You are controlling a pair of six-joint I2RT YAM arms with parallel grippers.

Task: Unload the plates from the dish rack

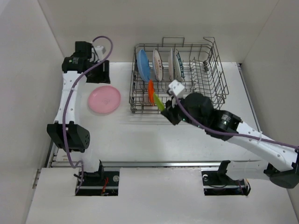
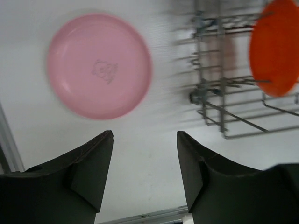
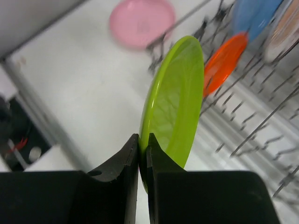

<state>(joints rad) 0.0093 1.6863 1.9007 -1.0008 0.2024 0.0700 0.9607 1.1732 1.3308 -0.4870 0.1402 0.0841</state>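
- A flat matte white tabletop [image 1: 140, 140] fills the middle, evenly lit.
- Plain off-white walls [image 1: 23, 70] close it in left, far and right.
- A silver metal rail [image 1: 154, 164] lines its near edge.

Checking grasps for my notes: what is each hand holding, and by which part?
The right hand pinches the small round lime green plate by its rim, with the plate on edge. The left hand is open and holds nothing.

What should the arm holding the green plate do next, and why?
Probably bring the lime green plate toward the front, clear of the dish rack: the right end effector is shut on its rim, and the pink plate already lies on the table.
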